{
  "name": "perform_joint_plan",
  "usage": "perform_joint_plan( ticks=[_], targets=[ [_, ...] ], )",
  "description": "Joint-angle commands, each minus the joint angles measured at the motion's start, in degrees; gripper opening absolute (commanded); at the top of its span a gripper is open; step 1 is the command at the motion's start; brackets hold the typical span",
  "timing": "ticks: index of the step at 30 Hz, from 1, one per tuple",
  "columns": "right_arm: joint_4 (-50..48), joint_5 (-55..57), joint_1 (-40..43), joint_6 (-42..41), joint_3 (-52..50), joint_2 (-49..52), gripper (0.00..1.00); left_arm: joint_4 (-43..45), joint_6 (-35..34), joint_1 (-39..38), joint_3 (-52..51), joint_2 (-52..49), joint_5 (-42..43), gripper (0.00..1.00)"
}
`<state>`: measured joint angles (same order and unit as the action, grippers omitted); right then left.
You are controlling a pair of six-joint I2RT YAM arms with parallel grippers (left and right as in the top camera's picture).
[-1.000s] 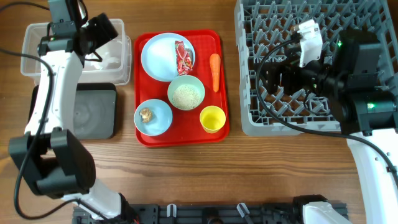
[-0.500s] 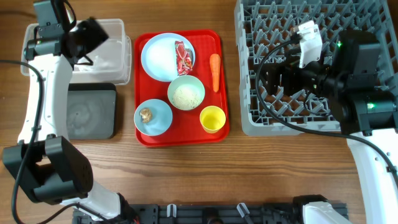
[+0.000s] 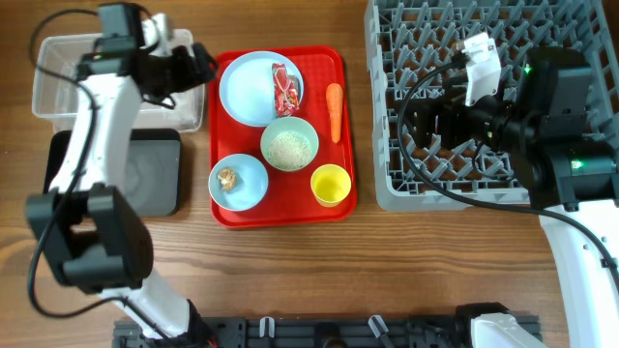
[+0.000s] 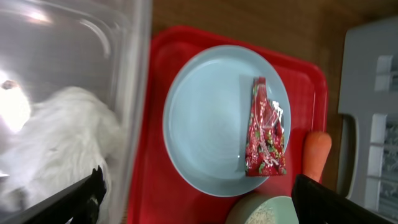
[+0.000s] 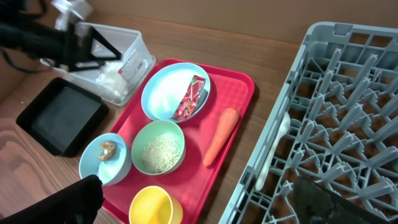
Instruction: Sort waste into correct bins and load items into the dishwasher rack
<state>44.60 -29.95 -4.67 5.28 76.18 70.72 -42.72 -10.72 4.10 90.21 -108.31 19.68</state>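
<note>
On the red tray, the pale-blue plate [image 3: 253, 92] [image 4: 208, 124] carries the red-and-white wrapper [image 3: 283, 87] [image 4: 266, 127]. The carrot [image 3: 334, 111] [image 5: 221, 135] lies to its right. One bowl [image 3: 289, 145] [image 5: 158, 152] holds rice. Another bowl [image 3: 247, 188] holds a brown scrap [image 3: 227, 178] [image 5: 107, 149]. The yellow cup [image 3: 330, 185] [image 5: 152, 206] stands at the tray's near right. My left gripper [image 3: 193, 66] [image 4: 198, 186] is open and empty, straddling the clear tub's right wall [image 4: 134, 93] and the plate's edge. My right gripper [image 3: 423, 121] [image 5: 199, 193] hangs open and empty over the grey rack [image 3: 484, 39] [image 5: 348, 112].
The clear tub [image 3: 68, 87] holds a white crumpled mass [image 4: 62, 143]. The black tray [image 3: 145, 179] [image 5: 62, 115] lies just in front of it. The red serving tray [image 3: 338, 58] sits between tub and rack. A white utensil-like piece [image 5: 273, 149] rests on the rack's left edge.
My left gripper has swung from over the clear tub rightward to the tub's right wall beside the plate, and its jaws have opened wider. The right arm has not moved.
</note>
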Motion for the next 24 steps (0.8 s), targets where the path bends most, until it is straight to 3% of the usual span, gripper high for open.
perform_joint_plan(
  ticks=[1, 12, 24],
  targets=[
    [0.0, 0.4, 0.2, 0.6, 1.0, 0.2, 1.0, 0.5, 1.3, -3.3, 0.0, -2.1, 1.5, 0.97],
    [0.0, 0.4, 0.2, 0.7, 1.0, 0.2, 1.0, 5.5, 1.5, -9.8, 0.0, -2.1, -0.7, 1.0],
    [0.0, 0.4, 0.2, 0.7, 1.0, 0.2, 1.0, 5.2, -1.3, -5.3, 0.2, 3.3, -2.4, 0.96]
  ],
)
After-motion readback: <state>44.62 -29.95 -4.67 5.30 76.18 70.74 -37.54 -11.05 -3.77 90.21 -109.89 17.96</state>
